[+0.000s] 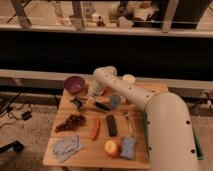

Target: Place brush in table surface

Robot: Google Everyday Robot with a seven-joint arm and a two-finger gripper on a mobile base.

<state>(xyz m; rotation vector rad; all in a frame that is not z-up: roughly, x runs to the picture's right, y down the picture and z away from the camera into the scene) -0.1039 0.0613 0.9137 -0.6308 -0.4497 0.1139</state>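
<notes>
The brush (99, 105) lies on the table surface (85, 159) just left of centre. Its black handle points right and towards me, and its pale head is at the left end. My gripper (77, 103) is low over the table just left of the brush head, below the purple bowl. I cannot tell whether it touches the brush. My arm reaches in from the right, over the back of the table.
A purple bowl (75, 84) stands at the back left, with a blue cup (115, 100) and a white cup (129, 79) nearby. Grapes (70, 121), a red pepper (95, 128), a black bar (111, 125), a metal utensil (129, 124), an apple (111, 148), a blue sponge (128, 148) and a cloth (66, 146) lie in front.
</notes>
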